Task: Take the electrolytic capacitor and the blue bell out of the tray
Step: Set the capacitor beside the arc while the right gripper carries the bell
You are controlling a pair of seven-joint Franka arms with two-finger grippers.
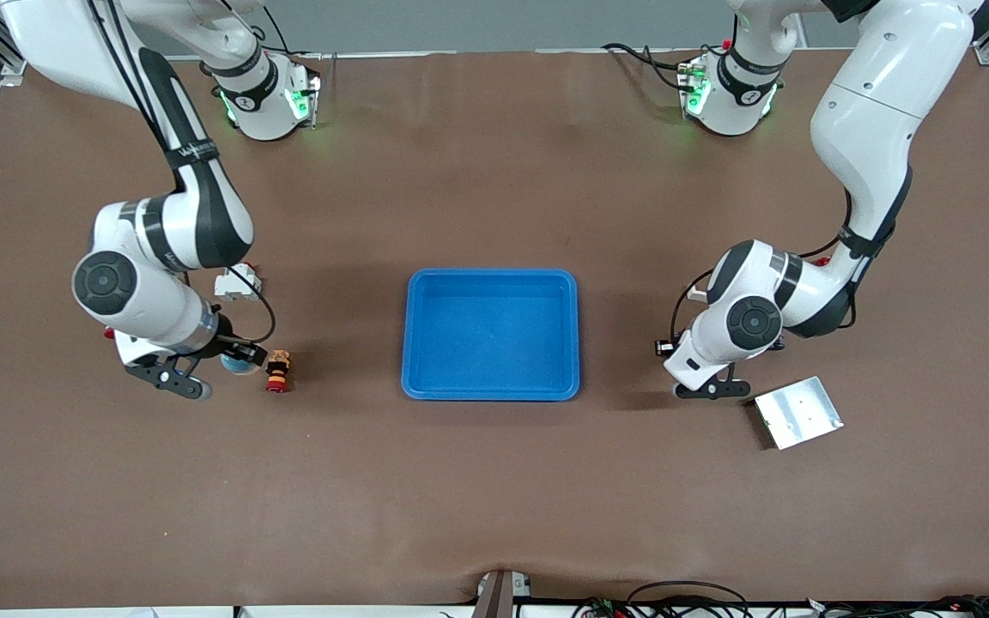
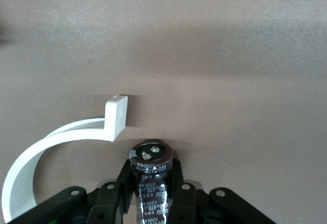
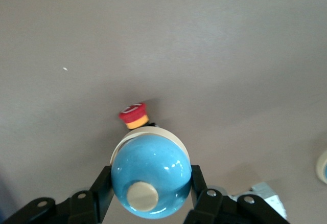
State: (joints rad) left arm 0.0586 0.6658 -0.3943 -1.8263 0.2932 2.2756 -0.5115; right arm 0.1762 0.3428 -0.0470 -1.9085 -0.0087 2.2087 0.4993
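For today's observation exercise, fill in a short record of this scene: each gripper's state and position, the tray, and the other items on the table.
left gripper: shut on the capacitor, low at the left arm's end of the table
right gripper: shut on the blue bell, raised at the right arm's end
blue tray: mid-table, nothing in it
red button: beside the bell
metal plate: near the left gripper
white curved part: beside the capacitor
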